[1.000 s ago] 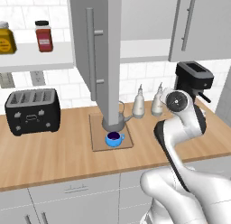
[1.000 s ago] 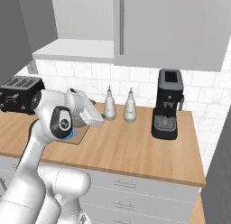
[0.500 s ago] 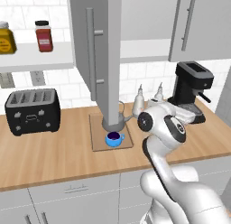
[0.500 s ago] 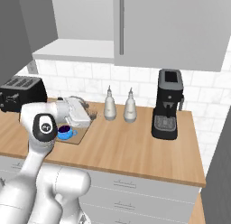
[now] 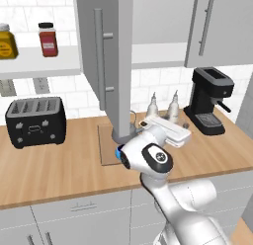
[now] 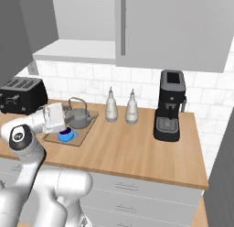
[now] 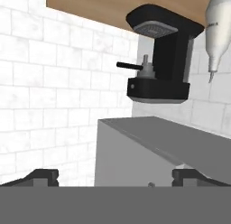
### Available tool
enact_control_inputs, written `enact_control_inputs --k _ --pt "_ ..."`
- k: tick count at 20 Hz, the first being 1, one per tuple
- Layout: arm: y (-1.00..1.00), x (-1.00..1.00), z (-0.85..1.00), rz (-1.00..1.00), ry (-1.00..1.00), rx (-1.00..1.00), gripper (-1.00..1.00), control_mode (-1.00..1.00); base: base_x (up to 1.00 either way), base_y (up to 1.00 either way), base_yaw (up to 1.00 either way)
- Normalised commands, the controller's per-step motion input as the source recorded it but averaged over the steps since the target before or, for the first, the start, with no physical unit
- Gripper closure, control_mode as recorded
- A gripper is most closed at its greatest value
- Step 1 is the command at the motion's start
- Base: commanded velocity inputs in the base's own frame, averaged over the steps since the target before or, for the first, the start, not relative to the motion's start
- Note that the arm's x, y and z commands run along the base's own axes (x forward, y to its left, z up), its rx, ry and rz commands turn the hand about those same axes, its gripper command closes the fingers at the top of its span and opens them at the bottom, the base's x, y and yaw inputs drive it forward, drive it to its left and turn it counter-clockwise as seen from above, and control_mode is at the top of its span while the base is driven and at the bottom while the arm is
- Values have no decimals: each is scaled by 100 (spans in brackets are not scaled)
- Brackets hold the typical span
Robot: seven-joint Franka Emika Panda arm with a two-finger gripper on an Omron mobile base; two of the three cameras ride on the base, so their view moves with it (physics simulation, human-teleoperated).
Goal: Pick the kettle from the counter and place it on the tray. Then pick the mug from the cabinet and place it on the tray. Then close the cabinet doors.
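On the tray (image 6: 83, 130), kettle (image 6: 78, 117) beside mug (image 6: 66, 135); pincer (image 7: 115, 175) released, empty.

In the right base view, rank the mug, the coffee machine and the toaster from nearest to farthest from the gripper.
1. mug: on the tray, right beside the open gripper.
2. toaster: back left on the counter.
3. coffee machine: far right.

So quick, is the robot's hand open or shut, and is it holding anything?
Gripper: open, fingertips wide apart, holding nothing.
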Motion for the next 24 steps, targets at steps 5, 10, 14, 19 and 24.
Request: enact_control_inputs --k 5,10,14,19,24 --pt "84 -7 13 -12 0 -19 -100 -100 0 0 0" --pt "88 0 25 -13 5 -16 -100 -100 0 0 0" --pt "81 0 27 -14 7 -17 -100 -100 0 0 0" --pt "80 0 1 -13 4 -17 -100 -100 0 0 0" --pt "71 1 -1 -7 8 -14 -100 -100 0 0 0"
